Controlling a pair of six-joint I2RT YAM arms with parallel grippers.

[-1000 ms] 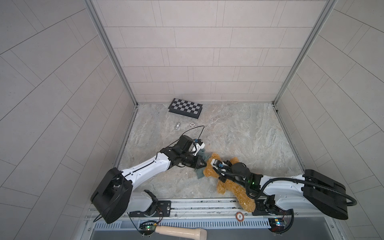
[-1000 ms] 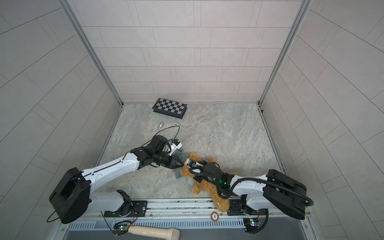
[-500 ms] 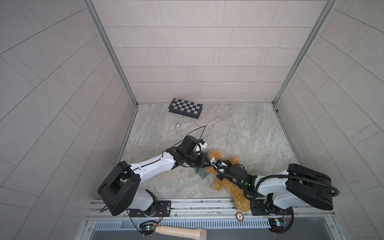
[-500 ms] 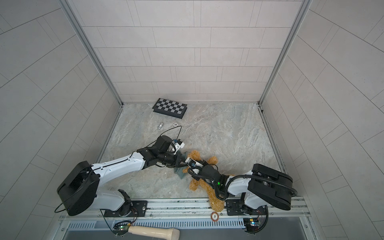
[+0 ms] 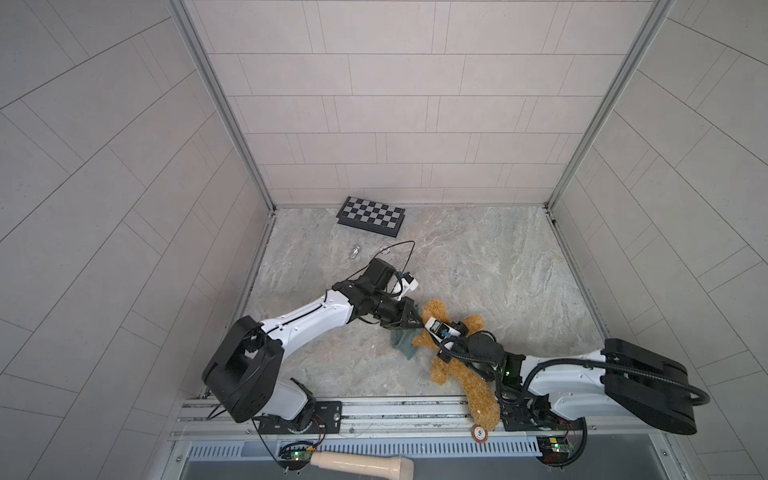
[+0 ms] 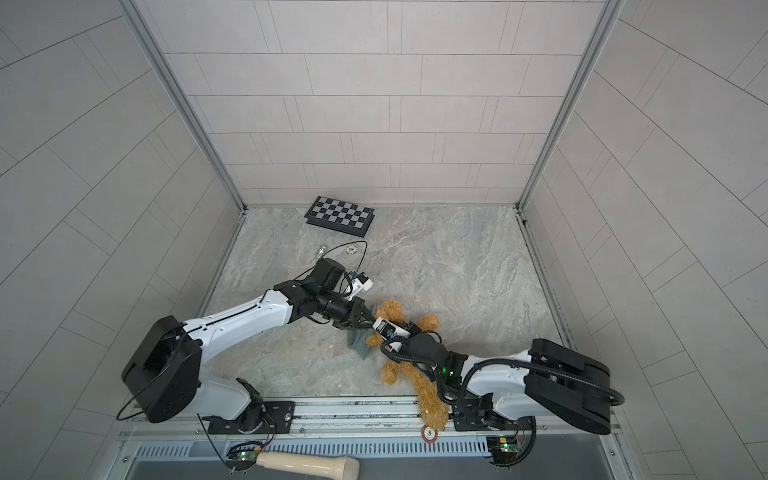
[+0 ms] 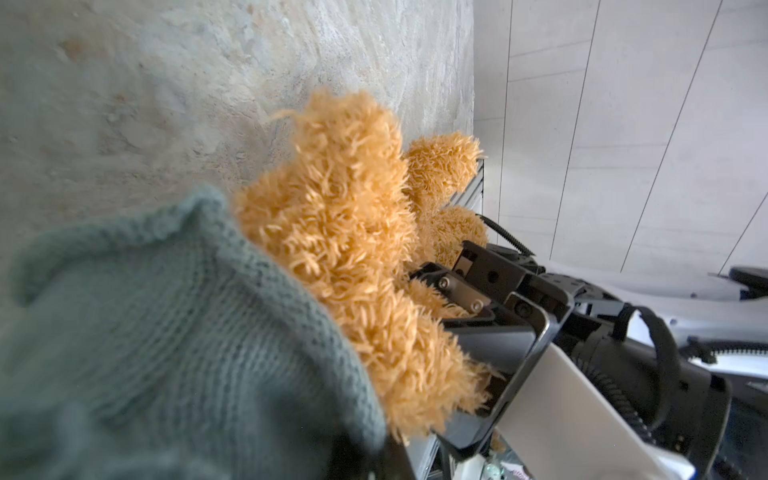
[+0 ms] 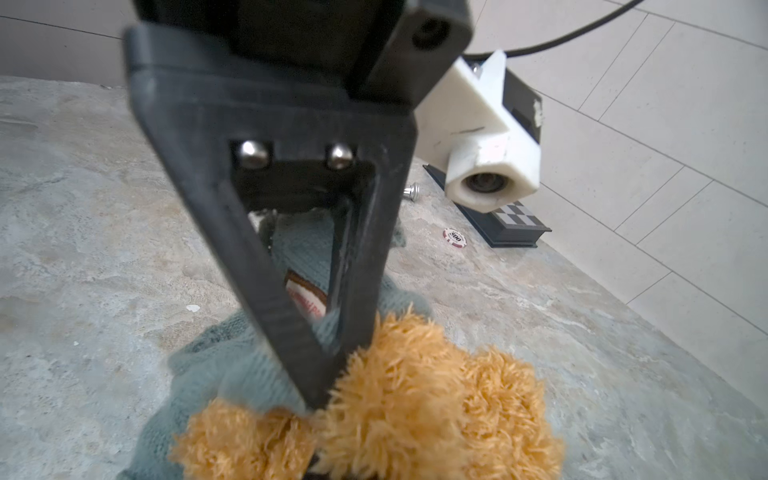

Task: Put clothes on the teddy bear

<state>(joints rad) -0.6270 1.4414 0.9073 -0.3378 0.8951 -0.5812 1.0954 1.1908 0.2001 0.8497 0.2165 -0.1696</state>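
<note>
- Pale tiled walls (image 5: 395, 104) close round a marbled grey tabletop (image 5: 498, 270), and both arms reach in from a metal rail (image 5: 374, 415) along its near edge.
- Nearest of all, in front of the rail, a pale wooden handle (image 5: 361, 464) lies on its side. A numbered disc (image 5: 479, 433) marked 5 sits on the rail.
- The teddy bear (image 5: 449, 370) lies at the near edge of the tabletop, right of centre, under the right arm's wrist. One shaggy leg drapes across the rail and ends just beside the numbered disc.
- The right gripper (image 7: 430, 301) is down on the bear's upper part. In the left wrist view golden fur fills the gap between its black fingers, so it is clenched on the teddy bear.
- The left gripper (image 5: 417, 320) comes in from the left-arm side and meets the bear there. Its jaws are pressed together on the edge of a grey-green knitted garment (image 5: 405, 343).
- The garment bunches against the fur and trails onto the stone on the left-arm side of the bear. In the right wrist view a brown-edged label (image 8: 305, 299) shows on the knit behind the left gripper's finger.
- Farther back, well apart from the bear, a red-and-white poker chip (image 6: 352, 249) and a small metal knob (image 5: 355, 251) lie on bare stone.
- Farthest, a closed chessboard (image 5: 371, 215) lies flat against the back wall, left of centre.
</note>
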